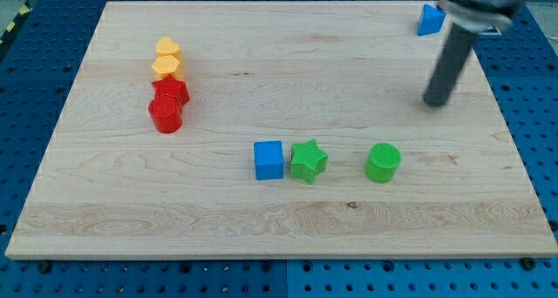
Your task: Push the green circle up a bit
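The green circle (383, 162) is a short green cylinder on the wooden board, right of centre and toward the view's bottom. My tip (434, 102) is at the end of the dark rod that comes down from the view's top right. The tip is above and to the right of the green circle, well apart from it, touching no block.
A green star (308, 161) and a blue cube (268, 159) lie left of the green circle. A blue triangle (430, 20) sits at the top right. Two yellow blocks (166, 59), a red star (172, 91) and a red cylinder (165, 115) cluster at the left.
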Tool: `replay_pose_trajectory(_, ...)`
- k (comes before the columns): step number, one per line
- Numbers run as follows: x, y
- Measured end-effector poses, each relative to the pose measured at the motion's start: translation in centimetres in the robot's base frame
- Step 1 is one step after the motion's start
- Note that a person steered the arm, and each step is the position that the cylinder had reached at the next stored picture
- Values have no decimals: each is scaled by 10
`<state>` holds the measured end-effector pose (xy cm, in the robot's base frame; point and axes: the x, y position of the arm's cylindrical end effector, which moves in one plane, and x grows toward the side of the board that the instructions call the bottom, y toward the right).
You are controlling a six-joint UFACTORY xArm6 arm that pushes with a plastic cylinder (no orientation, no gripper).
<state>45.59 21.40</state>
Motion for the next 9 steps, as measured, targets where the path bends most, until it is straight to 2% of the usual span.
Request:
replay_pose_trajectory(1,97,3)
replay_pose_trajectory(2,161,-15)
replay_pose_trajectory(3,160,-86)
replay_pose_trajectory(4,137,-127)
replay_pose_trajectory(6,115,-126)
replay_pose_trajectory(9,98,-84)
